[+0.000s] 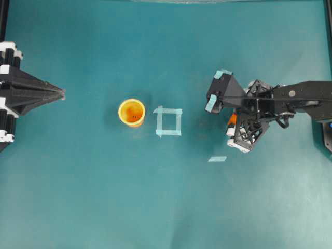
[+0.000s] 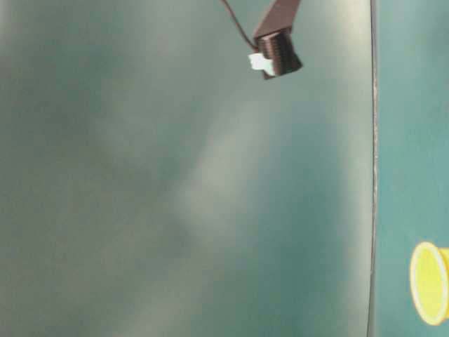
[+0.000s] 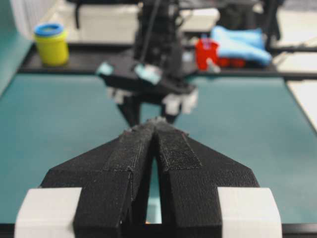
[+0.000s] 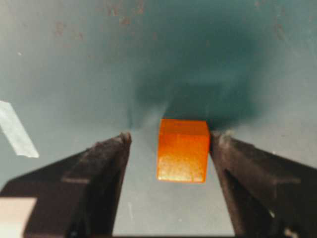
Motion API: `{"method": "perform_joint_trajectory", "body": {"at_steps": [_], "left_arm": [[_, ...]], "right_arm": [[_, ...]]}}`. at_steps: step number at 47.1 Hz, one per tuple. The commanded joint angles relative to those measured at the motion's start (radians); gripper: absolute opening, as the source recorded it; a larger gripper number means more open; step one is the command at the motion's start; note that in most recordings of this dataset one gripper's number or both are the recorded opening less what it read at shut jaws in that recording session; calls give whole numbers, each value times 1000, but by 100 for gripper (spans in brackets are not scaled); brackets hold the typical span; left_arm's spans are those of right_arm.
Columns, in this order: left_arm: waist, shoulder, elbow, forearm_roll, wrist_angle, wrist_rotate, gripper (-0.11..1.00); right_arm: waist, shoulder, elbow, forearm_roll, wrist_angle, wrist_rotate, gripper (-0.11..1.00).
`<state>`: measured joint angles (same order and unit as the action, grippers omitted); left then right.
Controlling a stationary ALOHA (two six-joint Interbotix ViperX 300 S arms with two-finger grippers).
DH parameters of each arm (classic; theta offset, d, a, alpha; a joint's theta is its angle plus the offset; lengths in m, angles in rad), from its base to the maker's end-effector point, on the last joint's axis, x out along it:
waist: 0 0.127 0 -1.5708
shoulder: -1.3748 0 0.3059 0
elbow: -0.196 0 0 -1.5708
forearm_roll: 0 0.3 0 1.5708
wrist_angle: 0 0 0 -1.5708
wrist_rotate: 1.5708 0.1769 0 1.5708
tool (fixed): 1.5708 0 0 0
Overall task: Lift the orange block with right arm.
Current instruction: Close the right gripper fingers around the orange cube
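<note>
Black fingers [image 4: 94, 183] of the right gripper [image 4: 171, 141] fill the bottom of the right wrist view, spread wide and released, with the orange block [image 4: 182, 150] sitting on the mat between them: the tip on the view's right is at or almost at the block's side, while the other tip stands clear of it with a gap. By my reading, the step in hand is the straddle just before the grasp; nothing is gripped yet, and the block rests flat on the table. What the next move calls for is a steady closing of the jaws on the cube's two opposite faces, perhaps after a small sideways shift so that the block sits centred, and then a straight rise. An off-centre close could push the cube along the mat before it is caught. From overhead, the right arm [image 1: 290, 98] reaches in from the right, its head hiding all but a sliver of the block. Farther left lie a taped square outline [image 1: 168, 121] and a yellow-orange cup [image 1: 132, 112], both well apart from the block. At the far left edge the left gripper [image 1: 61, 93] rests with its fingers pressed together, clenched on nothing. Underneath everything is a plain teal mat [image 1: 104, 197], scuffed and speckled in places; beyond its end the left wrist view shows a yellow jar with a blue lid [image 3: 51, 43] and a red container [image 3: 206, 52], blurred.
</note>
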<state>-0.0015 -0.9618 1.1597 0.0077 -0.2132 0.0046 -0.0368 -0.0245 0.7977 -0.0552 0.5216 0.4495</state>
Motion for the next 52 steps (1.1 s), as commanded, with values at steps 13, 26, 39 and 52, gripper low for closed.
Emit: {"method": "perform_joint_trajectory", "body": {"at_steps": [13,26,39,52], "left_arm": [[3,6,-28,2,8,3,0],[5,6,-28,2,8,3,0],[23,2,-28,3,8,3,0],[23,0,-28,2,8,3,0]], "right_arm": [[-3,9,-3,-15,-20,2,64],[-3,9,-3,-25,-35,2,57],[-5,-3,-20,-23,-18,2,43],[-5,-87,-61,-23,89,0,42]]}}
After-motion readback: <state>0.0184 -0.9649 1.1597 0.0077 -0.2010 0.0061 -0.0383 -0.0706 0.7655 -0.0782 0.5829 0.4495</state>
